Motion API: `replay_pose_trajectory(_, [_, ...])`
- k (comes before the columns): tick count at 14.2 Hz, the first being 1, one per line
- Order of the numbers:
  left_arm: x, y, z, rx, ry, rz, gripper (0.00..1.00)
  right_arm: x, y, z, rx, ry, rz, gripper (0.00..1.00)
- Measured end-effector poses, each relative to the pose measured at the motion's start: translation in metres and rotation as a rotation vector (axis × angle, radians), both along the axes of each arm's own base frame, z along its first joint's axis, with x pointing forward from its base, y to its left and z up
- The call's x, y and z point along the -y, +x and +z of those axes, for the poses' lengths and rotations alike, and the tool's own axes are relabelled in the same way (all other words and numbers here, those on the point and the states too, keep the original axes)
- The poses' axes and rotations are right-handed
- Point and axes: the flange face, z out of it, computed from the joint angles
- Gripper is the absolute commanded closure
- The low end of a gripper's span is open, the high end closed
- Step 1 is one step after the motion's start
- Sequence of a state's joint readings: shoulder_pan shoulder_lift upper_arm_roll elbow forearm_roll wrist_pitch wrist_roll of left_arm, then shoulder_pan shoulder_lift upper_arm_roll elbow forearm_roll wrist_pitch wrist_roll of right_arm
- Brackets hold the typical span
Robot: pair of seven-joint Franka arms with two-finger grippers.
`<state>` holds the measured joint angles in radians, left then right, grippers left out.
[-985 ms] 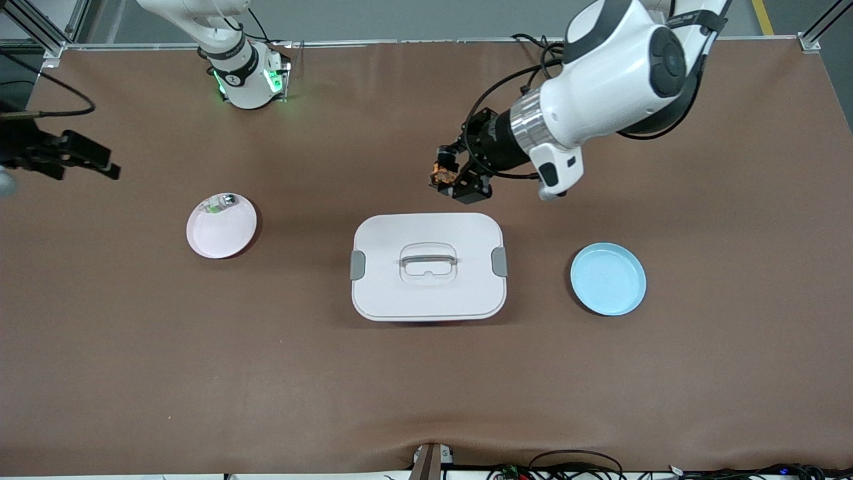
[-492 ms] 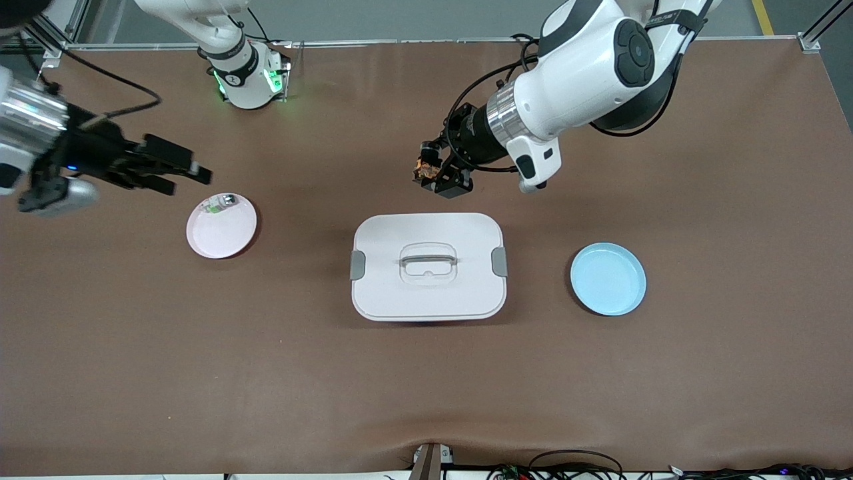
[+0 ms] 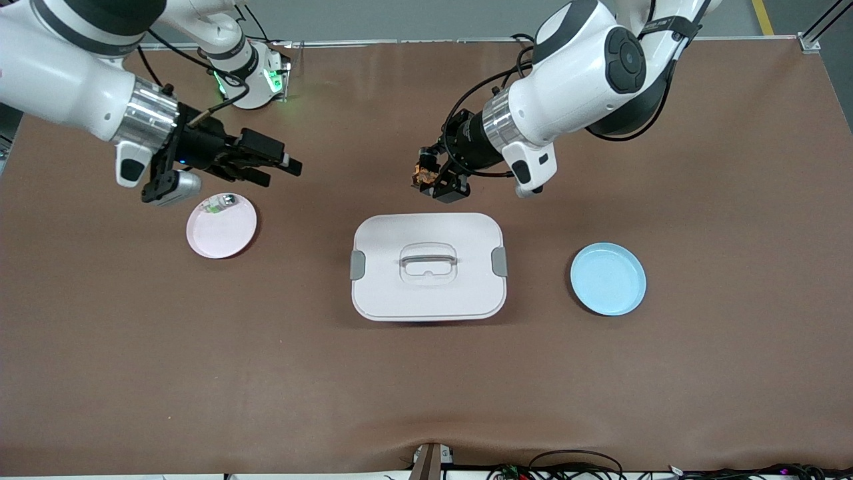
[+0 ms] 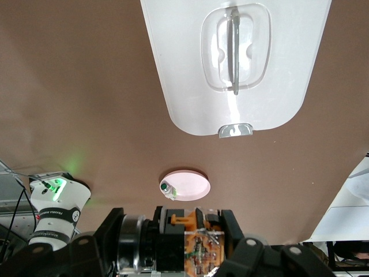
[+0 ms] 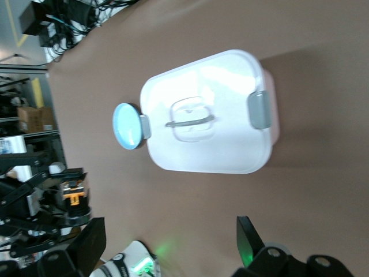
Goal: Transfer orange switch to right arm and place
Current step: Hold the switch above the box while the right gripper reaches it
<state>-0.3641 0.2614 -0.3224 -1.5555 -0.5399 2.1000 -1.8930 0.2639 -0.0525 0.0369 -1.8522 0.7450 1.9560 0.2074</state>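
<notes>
The orange switch [image 3: 422, 173] is being held between the closed fingers of the left gripper [image 3: 426, 177], which is being kept in the air over the bare brown table [image 3: 426, 387], just past the edge of the white lidded box [image 3: 427, 267] that faces the robots' bases. In the left wrist view the orange part [image 4: 193, 222] is being shown clamped between the fingers. The right gripper [image 3: 283, 165] is being held with its jaws spread wide and nothing between them, over the table near the pink plate [image 3: 223, 233], toward the box. A small clear-green-silver part [image 3: 220, 202] is being carried on the pink plate at its rim. A light blue plate [image 3: 608, 279] is being kept beside the box, toward the left arm's end of the table
</notes>
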Motion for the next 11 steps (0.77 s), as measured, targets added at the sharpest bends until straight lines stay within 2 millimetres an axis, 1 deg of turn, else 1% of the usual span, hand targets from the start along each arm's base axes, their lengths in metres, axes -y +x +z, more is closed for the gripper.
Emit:
replay_pose_trajectory(4, [0.0,0.0,-0.001,0.0,0.002,0.0,0.69,-0.042,-0.015,-0.007,0.02,0.087,-0.024,0.0])
replay_pose_trajectory(6, [0.001,0.0,-0.001,-0.002,0.003,0.002,0.69,-0.068,-0.025,-0.015,0.056,0.092,-0.048,0.0])
replay_pose_trajectory(7, [0.002,-0.001,-0.001,-0.004,0.003,0.002,0.69,-0.086,-0.032,-0.018,0.08,0.098,-0.07,0.0])
replay_pose_trajectory(9, [0.004,-0.003,-0.001,-0.003,0.007,0.0,0.69,-0.114,-0.046,-0.02,0.107,0.109,-0.111,0.0])
replay_pose_trajectory(11, [0.005,-0.003,-0.001,-0.003,0.007,0.0,0.69,-0.133,-0.056,-0.024,0.125,0.115,-0.124,0.0])
